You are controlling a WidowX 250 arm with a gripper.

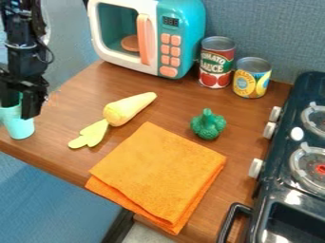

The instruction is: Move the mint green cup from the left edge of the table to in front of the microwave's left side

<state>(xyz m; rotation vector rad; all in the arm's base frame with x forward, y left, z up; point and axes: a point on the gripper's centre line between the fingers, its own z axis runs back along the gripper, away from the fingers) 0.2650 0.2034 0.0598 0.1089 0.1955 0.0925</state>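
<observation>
Wood table (175, 102): two cans (216, 64), one cloth (158, 173), one gripper (20, 110) at one cup (20, 128); I cannot tell its jaws' state.

From here this looks like a pretend-kitchen corner: a toy microwave (180, 28) at the far side, a stove (277, 190) on the right. Tin cans (217, 64) and plastic vegetables (127, 110) sit on the wooden counter (70, 161).

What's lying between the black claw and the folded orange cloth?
A yellow toy vegetable, its leafy end right between the claw and the cloth. The camera view shows it.
</observation>
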